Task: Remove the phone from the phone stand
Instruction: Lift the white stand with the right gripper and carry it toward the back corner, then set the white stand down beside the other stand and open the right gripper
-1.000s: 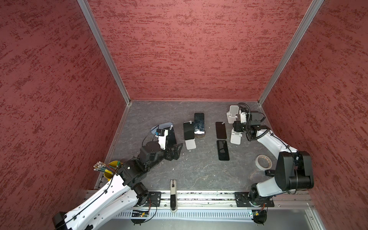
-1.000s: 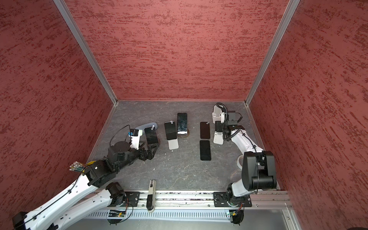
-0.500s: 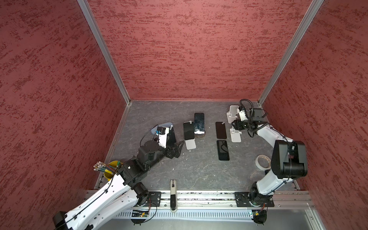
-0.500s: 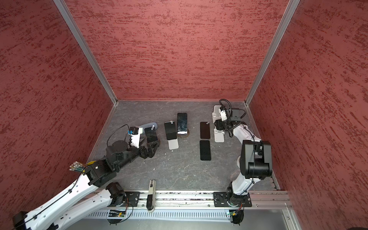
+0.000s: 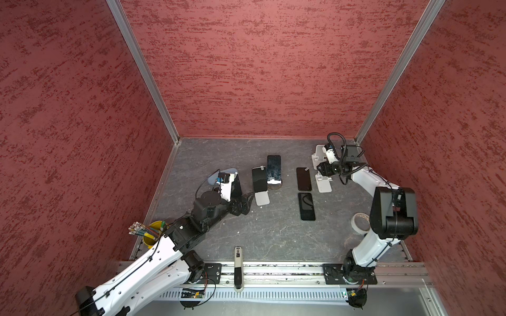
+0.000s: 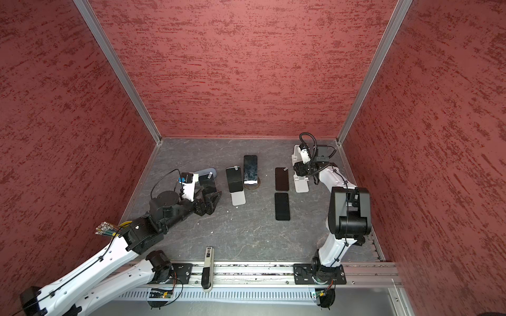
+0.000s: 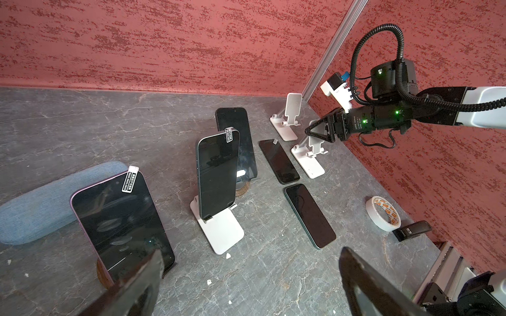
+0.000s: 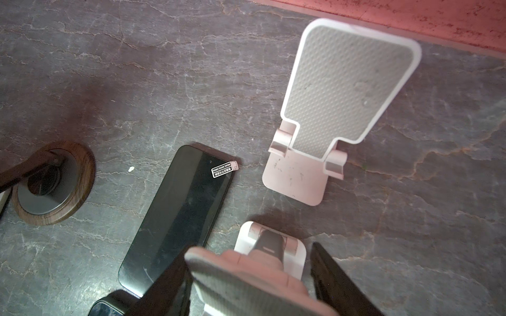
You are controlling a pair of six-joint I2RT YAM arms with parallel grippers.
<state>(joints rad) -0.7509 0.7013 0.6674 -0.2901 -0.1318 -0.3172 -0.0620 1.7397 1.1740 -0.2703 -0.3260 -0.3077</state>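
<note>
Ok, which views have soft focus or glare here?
Left wrist view: left gripper fingers blurred up close, nearest phone mirrors reflections. Right wrist view: near stand and right gripper fingers soft, far stand crisp, pinkish cast. Both top views: sharp, evenly lit.

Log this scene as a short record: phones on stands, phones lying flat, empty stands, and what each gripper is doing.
phones on stands: purple-edged phone, middle phone, rear phone
phones lying flat: sticker-tagged phone, green-edged phone
empty white stands: far stand, near stand
left gripper: jaws open beside the purple-edged phone, nothing between them
right gripper: jaws either side of the near stand's back plate; grip unclear
</note>
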